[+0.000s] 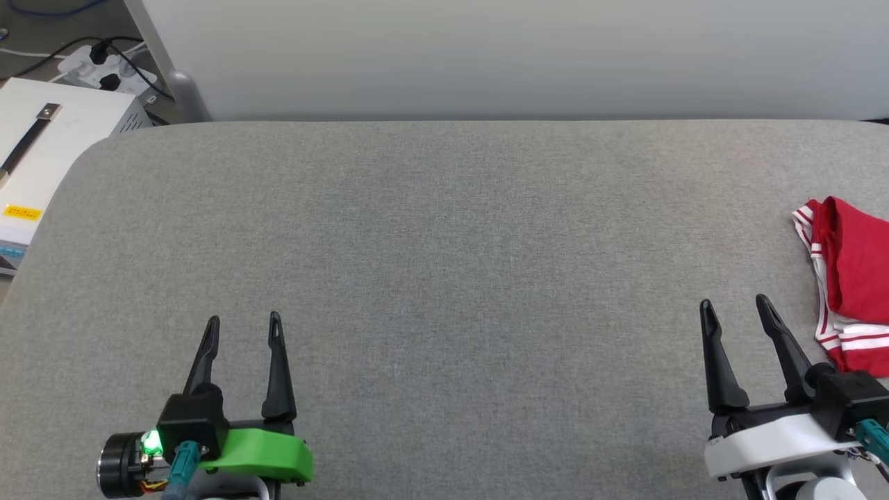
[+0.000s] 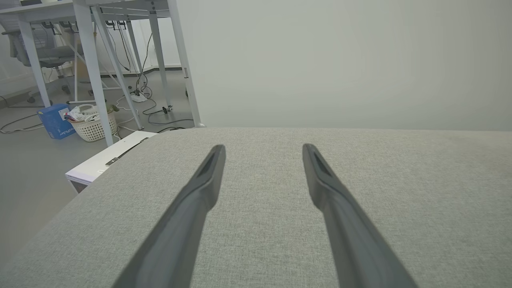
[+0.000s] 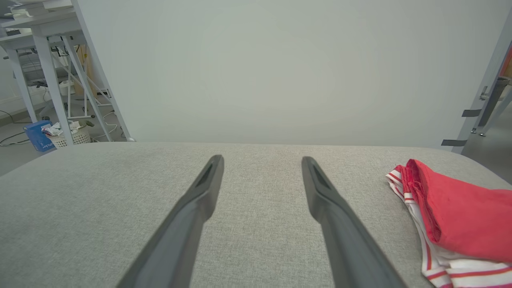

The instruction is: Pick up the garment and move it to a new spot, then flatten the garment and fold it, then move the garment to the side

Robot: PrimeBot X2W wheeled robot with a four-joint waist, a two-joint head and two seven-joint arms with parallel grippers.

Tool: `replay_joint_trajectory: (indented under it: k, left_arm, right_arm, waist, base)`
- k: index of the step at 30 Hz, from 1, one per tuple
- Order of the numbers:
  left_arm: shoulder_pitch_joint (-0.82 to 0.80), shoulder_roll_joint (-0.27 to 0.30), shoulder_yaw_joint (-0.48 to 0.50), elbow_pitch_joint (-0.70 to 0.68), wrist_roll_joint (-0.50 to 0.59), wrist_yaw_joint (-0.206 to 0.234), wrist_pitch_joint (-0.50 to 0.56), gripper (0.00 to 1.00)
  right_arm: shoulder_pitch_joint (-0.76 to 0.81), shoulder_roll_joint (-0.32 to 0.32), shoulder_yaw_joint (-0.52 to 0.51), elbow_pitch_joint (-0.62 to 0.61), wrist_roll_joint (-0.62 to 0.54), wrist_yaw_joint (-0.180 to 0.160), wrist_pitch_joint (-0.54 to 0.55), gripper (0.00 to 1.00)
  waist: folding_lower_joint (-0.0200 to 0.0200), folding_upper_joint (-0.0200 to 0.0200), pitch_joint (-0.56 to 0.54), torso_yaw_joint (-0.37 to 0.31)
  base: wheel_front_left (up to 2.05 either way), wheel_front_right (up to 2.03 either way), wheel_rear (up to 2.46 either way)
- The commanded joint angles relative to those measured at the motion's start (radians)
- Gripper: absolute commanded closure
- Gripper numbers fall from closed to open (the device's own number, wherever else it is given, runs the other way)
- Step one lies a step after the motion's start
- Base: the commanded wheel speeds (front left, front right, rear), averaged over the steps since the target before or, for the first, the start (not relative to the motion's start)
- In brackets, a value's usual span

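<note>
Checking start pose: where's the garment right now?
Head view: the garment lies folded at the far right edge of the grey table, just right of the open right gripper, untouched.

Head camera looks down on grey counter (image 1: 444, 243). Wrist cameras sit low, facing far wall (image 2: 340, 60); head and right-wrist views share the shirt (image 1: 858, 264).

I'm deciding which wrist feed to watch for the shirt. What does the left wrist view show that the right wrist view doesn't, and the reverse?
Left wrist view's own: the open left tool and a white box off a corner of the table. Right wrist view's own: the open right tool and the garment, folded, red with striped white trim, lying untouched on the table to that tool's right. Shared: the grey table, the pale wall, a white basket and a blue box on the floor.
</note>
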Motion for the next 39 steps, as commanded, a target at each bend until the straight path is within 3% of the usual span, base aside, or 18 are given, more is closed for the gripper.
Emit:
replay_joint_trajectory:
  k: [1, 5, 6, 39]
  left_arm:
    - [0.018, -0.006, -0.001, 0.002, 0.002, -0.008, -0.006, 0.00]
    - [0.022, -0.008, -0.001, 0.005, 0.003, -0.010, -0.006, 0.00]
    - [0.022, -0.008, -0.002, 0.006, 0.003, -0.011, -0.006, 1.00]
    - [-0.006, -0.010, 0.009, 0.002, 0.022, -0.020, 0.064, 1.00]
  right_arm:
    - [0.017, 0.005, -0.003, -0.008, -0.007, -0.001, -0.005, 0.00]
    - [0.027, 0.007, -0.004, -0.003, -0.010, -0.001, -0.005, 0.00]
    - [0.028, 0.007, -0.004, -0.002, -0.011, -0.001, -0.005, 1.00]
    - [0.005, 0.014, -0.001, 0.000, -0.046, 0.000, 0.065, 1.00]
  waist:
    - [0.0001, 0.0000, -0.001, 0.000]
    - [0.0001, 0.0000, -0.004, 0.000]
    - [0.0001, 0.0000, -0.005, 0.000]
    - [0.0001, 0.0000, -0.024, -0.002]
  base:
    - [0.00, 0.00, 0.00]
    - [0.00, 0.00, 0.00]
    - [0.00, 0.00, 0.00]
    - [0.00, 0.00, 0.00]
